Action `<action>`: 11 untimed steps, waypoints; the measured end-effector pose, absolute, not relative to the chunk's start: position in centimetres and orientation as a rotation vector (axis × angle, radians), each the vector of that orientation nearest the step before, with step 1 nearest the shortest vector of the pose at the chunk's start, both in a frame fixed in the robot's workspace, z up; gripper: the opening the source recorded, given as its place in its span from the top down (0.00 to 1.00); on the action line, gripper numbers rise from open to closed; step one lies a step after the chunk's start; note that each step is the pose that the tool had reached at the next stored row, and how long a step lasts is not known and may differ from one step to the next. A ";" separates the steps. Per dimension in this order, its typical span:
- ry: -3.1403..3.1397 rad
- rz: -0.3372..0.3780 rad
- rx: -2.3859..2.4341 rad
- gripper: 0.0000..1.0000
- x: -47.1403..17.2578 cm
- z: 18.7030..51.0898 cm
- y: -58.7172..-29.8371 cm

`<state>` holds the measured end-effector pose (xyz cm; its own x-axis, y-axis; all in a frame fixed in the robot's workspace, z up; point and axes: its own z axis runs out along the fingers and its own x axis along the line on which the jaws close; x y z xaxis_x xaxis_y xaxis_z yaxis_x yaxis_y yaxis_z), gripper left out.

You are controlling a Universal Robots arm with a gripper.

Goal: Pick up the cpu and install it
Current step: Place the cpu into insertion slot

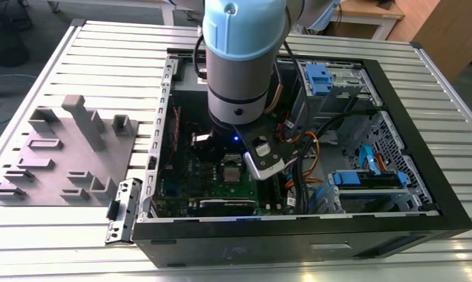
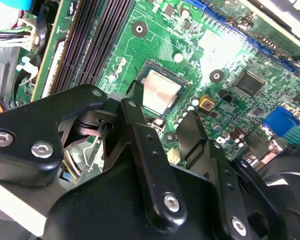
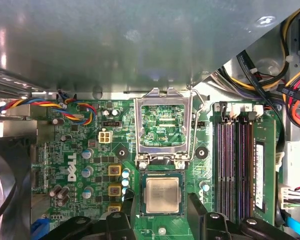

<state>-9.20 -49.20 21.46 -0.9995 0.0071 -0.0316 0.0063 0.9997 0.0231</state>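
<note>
Silvery-grey square metal cpu, paler rim, on green circuit-patterned motherboard; black pincer; matte grey plastic tray; pale silver desk striped with ribs.

1. The exterior view is looking down from high and well back, taking in the table, the computer case and the arm above it.
2. The first wrist view is facing straight down, close over the green board and the chip.
3. The second wrist view is peering slantwise past the pincer, also close, at that board and chip.
4. All three are sharing the chip.
</note>
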 end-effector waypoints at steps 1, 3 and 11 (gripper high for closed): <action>3.110 0.036 0.010 0.46 -9.2 21.5 -49.2; 3.110 0.036 0.010 0.46 -9.2 21.5 -49.2; 3.110 0.036 0.010 0.46 -9.1 21.5 -49.2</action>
<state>-9.14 -49.20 21.53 -0.9995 0.0067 -0.0316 0.0060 0.9997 0.0231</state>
